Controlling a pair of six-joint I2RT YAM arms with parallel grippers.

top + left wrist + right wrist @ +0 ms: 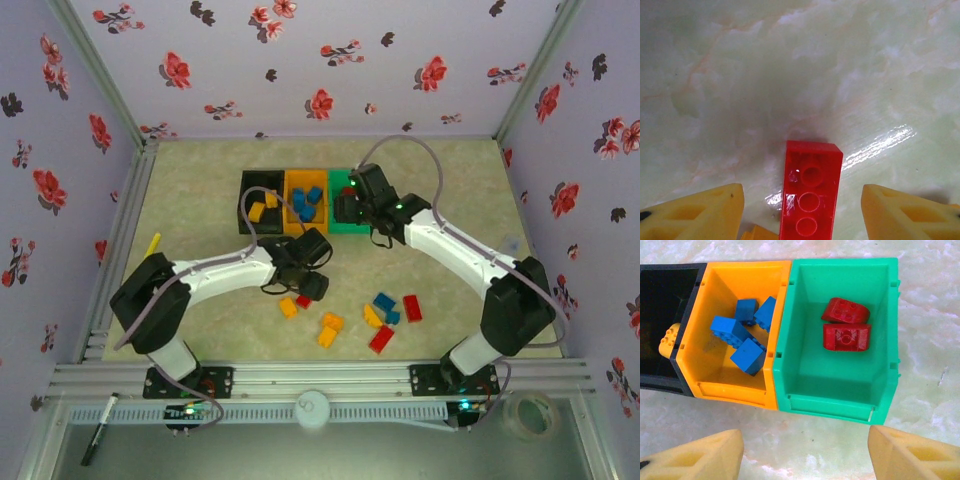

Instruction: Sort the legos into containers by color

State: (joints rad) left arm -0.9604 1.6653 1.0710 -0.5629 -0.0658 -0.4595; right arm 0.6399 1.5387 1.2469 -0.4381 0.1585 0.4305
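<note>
A red lego (812,195) lies on the marble table, hollow side up, between the open fingers of my left gripper (802,214), which touch nothing. From above, the left gripper (310,286) hovers over that red lego (303,301). The joined containers stand behind: a black bin (670,268) with two yellow legos (669,337), an orange bin (722,390) with several blue legos (747,355), and a green bin (832,402) with two red legos (846,336). My right gripper (805,455) is open and empty, above the green bin (340,180).
Loose legos lie near the front: orange ones (330,328), blue ones (384,300) and red ones (381,340). An orange brick corner (757,234) pokes in by the left finger. A thin yellow stick (152,245) rests at the left. Flowered walls close in the table.
</note>
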